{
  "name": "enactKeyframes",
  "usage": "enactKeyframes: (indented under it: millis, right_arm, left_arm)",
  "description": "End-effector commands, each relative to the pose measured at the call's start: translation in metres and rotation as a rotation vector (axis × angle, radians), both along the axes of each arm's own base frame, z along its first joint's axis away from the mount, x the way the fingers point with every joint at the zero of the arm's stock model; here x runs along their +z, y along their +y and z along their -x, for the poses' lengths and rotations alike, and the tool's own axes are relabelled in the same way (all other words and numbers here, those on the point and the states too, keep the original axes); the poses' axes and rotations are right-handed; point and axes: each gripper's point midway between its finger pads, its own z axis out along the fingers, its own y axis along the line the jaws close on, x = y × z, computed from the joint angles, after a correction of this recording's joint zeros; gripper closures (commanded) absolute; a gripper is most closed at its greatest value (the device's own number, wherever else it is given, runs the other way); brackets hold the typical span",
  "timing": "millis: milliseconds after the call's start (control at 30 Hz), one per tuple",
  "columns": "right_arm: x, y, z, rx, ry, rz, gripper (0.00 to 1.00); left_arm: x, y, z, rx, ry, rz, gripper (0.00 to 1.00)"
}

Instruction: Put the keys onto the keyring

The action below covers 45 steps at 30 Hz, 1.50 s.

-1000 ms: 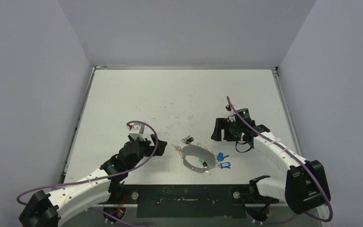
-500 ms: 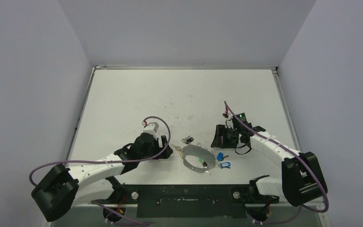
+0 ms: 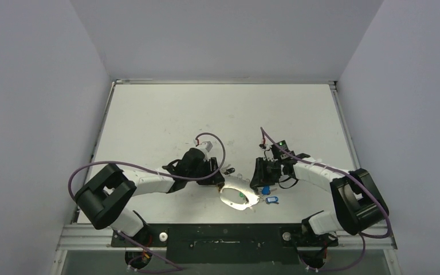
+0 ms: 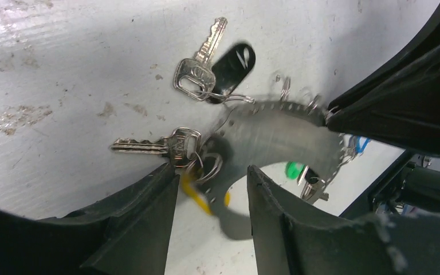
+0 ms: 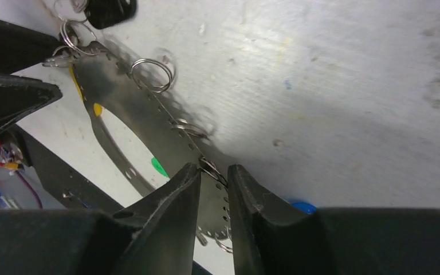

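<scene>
The keyring point(image 3: 235, 201) is a flat silvery perforated loop lying between my two arms; it also fills the left wrist view point(image 4: 275, 117). Hung on it are keys: a silver one point(image 4: 149, 146) beside a yellow tag point(image 4: 197, 196), a green tag point(image 5: 159, 167) and blue tags point(image 3: 270, 199). A loose key point(image 4: 197, 74) with a black tag point(image 4: 232, 63) lies just off the loop. My left gripper point(image 4: 209, 183) straddles the loop's left side, jaws apart. My right gripper point(image 5: 213, 172) is nearly shut, pinching the loop's right band point(image 5: 212, 200).
Small split rings point(image 5: 152, 74) hang along the keyring's outer edge. The table's black front rail point(image 3: 223, 235) runs in front of the loop. Purple cables point(image 3: 149, 171) arc over both arms. The right arm's dark fingers point(image 4: 401, 97) crowd the left wrist view's right side.
Both arms have reached inward to the keyring from either side, and both sets of jaws have narrowed. The loop looks shifted and is blurred.
</scene>
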Motion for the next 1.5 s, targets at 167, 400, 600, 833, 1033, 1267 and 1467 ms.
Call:
enactKeyframes:
  millis: [167,400,600,833,1033,1267,1467]
  right_arm:
    - [0.033,0.041,-0.017,0.074,-0.073,-0.082,0.98]
    - [0.058,0.064,-0.026,0.13,-0.134,-0.093,1.0]
    - [0.06,0.09,-0.025,0.154,-0.123,-0.119,1.0]
    - [0.046,0.121,-0.006,0.171,-0.046,-0.16,0.93]
    - [0.053,0.133,-0.002,0.189,-0.071,-0.207,0.64]
    - [0.075,0.095,-0.03,0.162,-0.218,-0.16,0.37]
    - [0.069,0.065,-0.037,0.165,-0.247,-0.106,0.35]
  left_arm:
    - [0.01,0.0,-0.026,0.094,-0.025,0.036,0.68]
    - [0.012,0.027,-0.047,0.172,-0.018,0.042,0.73]
    - [0.028,0.06,-0.066,0.244,-0.1,-0.001,0.73]
    - [0.046,0.084,-0.08,0.265,-0.192,-0.069,0.71]
    - [0.055,0.105,-0.078,0.285,-0.236,-0.143,0.55]
    - [0.068,0.109,-0.068,0.226,-0.336,-0.118,0.45]
    - [0.081,0.09,-0.055,0.12,-0.422,0.019,0.45]
